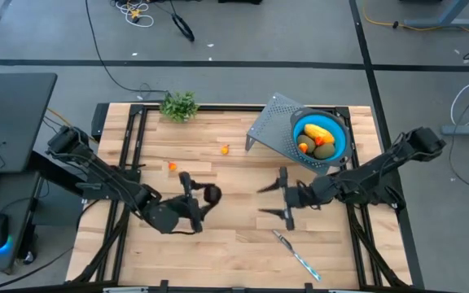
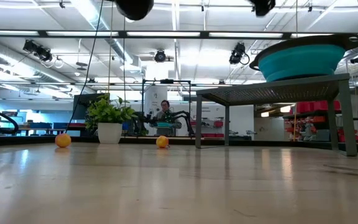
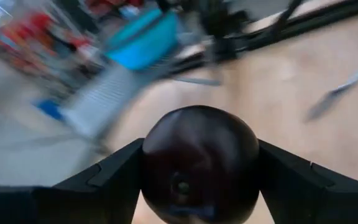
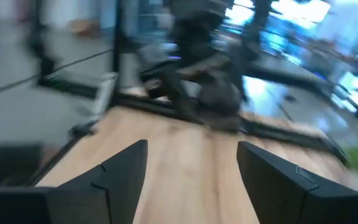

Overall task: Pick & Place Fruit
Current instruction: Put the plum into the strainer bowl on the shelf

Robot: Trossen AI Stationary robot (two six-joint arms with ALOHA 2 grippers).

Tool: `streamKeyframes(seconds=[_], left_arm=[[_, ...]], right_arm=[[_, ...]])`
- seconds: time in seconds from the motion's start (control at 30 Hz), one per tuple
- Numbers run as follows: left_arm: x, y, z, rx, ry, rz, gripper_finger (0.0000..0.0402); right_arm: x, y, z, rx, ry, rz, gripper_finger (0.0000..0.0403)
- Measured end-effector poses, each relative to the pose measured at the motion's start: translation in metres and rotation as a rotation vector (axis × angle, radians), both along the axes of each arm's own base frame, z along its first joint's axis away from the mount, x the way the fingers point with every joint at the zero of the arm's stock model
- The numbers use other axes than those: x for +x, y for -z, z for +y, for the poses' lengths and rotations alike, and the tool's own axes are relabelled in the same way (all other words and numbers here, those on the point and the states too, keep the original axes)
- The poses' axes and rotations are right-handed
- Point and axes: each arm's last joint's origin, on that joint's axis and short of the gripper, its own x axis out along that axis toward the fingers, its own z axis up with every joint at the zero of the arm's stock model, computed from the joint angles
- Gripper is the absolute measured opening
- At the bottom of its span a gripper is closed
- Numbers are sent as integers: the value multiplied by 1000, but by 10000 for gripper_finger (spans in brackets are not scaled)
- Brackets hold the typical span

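Seen from above: pale wooden slatted table (image 1: 218, 244) with two dark robot arms reaching inward. Left gripper (image 1: 200, 198) near the table's middle, fingers clamped on a dark purple ball-shaped fruit (image 1: 212, 194); in the left wrist view, the same glossy purple ball (image 3: 201, 163) wedged between both dark fingers (image 3: 114, 177). Right gripper (image 1: 281, 195) just across from it, fingers spread wide, holding nothing, only bare wood between them in the right wrist view. Round blue bowl (image 1: 320, 137) on a grey perforated metal stand (image 1: 271, 130) at the far right, already holding a long yellow fruit (image 1: 317, 130), two olive-green ovals (image 1: 324, 150) and a small orange piece (image 1: 304, 146). Two tiny orange-red fruits (image 1: 225, 149) (image 1: 172, 167) loose on the table, well apart from the bowl.

Likely risks: smooth round ball slipping from the grip during travel; collision between the two grippers, set close together; stand nudged on approach.

No readable brands, labels or writing anywhere.
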Motion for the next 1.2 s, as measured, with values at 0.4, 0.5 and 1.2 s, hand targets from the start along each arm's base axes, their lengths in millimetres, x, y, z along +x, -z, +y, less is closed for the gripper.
streamKeyframes(seconds=[0.4, 0.5, 1.2], left_arm=[[26, -21, 22, 337, 47, -15, 283], [35, -23, 28, 420, 35, -29, 280], [77, 5, 24, 686, -82, 57, 278]], right_arm=[[16, 6, -18, 254, 21, 9, 259], [17, 2, -21, 270, 26, -35, 259], [27, 0, -39, 288, 66, -102, 312]])
